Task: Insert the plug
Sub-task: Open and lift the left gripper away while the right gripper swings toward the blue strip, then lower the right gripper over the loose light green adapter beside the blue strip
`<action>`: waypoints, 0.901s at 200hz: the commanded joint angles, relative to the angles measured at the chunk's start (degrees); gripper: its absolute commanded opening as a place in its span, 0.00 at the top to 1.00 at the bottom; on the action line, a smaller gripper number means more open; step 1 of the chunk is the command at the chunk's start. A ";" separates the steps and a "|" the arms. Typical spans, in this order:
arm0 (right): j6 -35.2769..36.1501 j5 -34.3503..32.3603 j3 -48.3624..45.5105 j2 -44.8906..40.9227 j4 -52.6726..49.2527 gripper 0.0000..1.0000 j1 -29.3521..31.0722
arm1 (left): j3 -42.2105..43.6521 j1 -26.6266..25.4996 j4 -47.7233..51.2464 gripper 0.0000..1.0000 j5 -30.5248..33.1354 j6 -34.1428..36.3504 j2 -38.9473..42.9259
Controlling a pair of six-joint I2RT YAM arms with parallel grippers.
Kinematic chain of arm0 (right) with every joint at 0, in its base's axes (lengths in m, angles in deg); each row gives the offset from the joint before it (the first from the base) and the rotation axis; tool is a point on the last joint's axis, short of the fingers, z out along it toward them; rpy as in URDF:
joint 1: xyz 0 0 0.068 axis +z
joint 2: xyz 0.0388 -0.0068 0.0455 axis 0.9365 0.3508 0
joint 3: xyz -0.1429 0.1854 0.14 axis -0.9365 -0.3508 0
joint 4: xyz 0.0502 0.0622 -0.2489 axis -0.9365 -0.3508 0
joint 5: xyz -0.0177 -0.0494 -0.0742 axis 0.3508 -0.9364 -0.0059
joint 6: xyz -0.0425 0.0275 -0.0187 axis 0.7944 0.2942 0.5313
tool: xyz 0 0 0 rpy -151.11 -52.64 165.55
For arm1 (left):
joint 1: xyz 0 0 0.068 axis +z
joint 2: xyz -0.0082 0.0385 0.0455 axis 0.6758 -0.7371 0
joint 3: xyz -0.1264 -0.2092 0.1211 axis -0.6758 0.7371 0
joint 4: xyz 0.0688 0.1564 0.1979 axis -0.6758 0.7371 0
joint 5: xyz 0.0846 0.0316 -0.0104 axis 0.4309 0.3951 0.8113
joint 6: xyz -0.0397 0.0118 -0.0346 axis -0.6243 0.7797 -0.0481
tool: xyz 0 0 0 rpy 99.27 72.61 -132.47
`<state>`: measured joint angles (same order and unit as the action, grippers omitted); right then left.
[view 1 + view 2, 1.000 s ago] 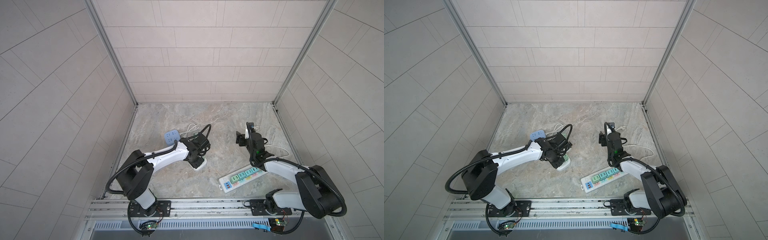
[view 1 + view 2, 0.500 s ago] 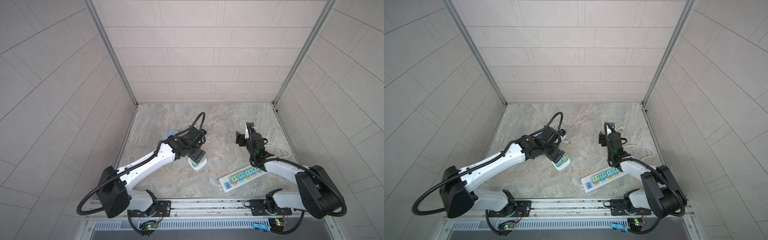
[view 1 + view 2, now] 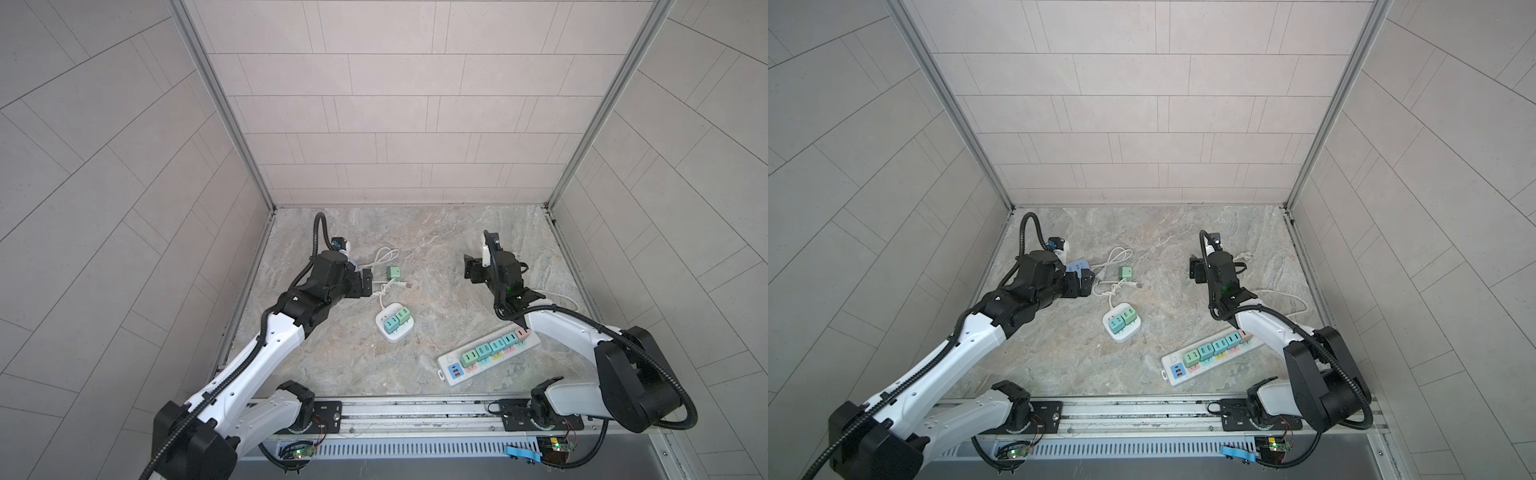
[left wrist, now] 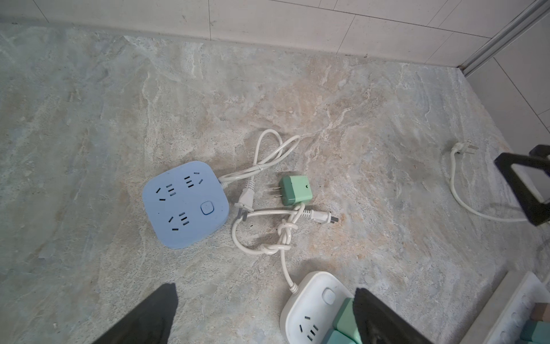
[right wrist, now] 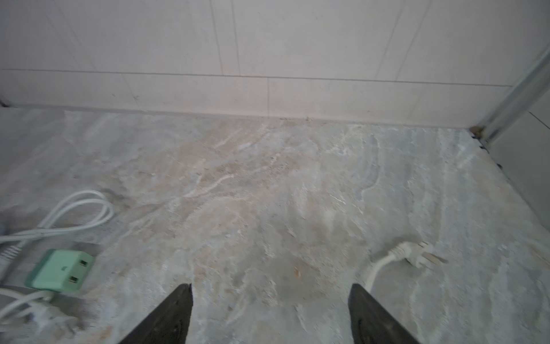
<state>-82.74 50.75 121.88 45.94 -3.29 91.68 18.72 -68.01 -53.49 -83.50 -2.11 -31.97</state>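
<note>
Just ahead of the wide-spread, empty fingers [image 4: 154, 315] of the left gripper [image 3: 368, 282], a loose mint-green two-pin plastic plug [image 4: 296, 190] lies on the marbled stone floor [image 3: 436, 249] beside knotted white cords [image 4: 286, 235], pins toward a blue square socket block [image 4: 184, 205]. Bare floor runs from the parted, empty fingers [image 5: 375, 315] of the right gripper [image 5: 270, 287] to the tiled back wall [image 5: 268, 44]. Only the left wrist view shows the blue block whole; in both top views the left arm [image 3: 984, 328] hides much of it. Nearer the base than the left fingers sits a white square socket block [image 3: 394, 328] carrying two plugs.
</note>
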 commanded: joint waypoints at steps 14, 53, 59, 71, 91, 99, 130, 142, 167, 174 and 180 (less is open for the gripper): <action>-2.91 -0.91 11.32 8.16 -10.36 0.17 9.59 | 7.46 1.99 -9.22 0.00 4.15 -1.70 1.36; -4.13 -3.08 29.00 23.61 -19.72 0.19 15.26 | 10.35 3.32 -8.73 0.00 6.46 -0.10 4.56; -4.61 -2.96 31.35 25.66 -20.91 0.19 15.55 | 11.07 3.37 -8.33 0.00 6.57 0.30 5.58; -5.49 -2.55 35.16 29.10 -22.50 0.19 15.84 | 12.56 3.52 -7.51 0.00 7.23 0.65 8.31; -6.17 -2.70 41.06 34.78 -25.56 0.20 16.39 | 15.94 3.61 -7.48 0.00 7.21 0.67 12.63; -6.21 -2.76 43.72 36.75 -27.06 0.21 16.69 | 17.14 3.70 -7.69 0.00 7.05 0.58 13.92; -6.04 -3.44 50.96 43.04 -30.99 0.21 18.12 | 20.38 3.77 -8.73 0.00 7.16 0.41 16.57; -5.99 -3.54 53.01 44.92 -32.38 0.21 18.59 | 21.04 3.70 -8.89 0.00 7.57 0.67 16.64; -6.06 -3.65 55.76 47.58 -34.02 0.21 19.37 | 22.97 3.77 -10.09 0.00 8.50 0.68 17.00; -6.03 -3.59 55.93 47.94 -34.15 0.21 19.52 | 23.43 3.70 -10.50 0.00 8.60 0.43 17.13; -6.16 -3.65 56.01 48.25 -34.25 0.21 19.70 | 23.81 3.70 -10.83 0.00 8.52 0.41 17.26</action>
<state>-87.87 48.36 176.23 92.82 -34.11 110.63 40.73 -64.65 -62.04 -76.61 -1.39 -15.60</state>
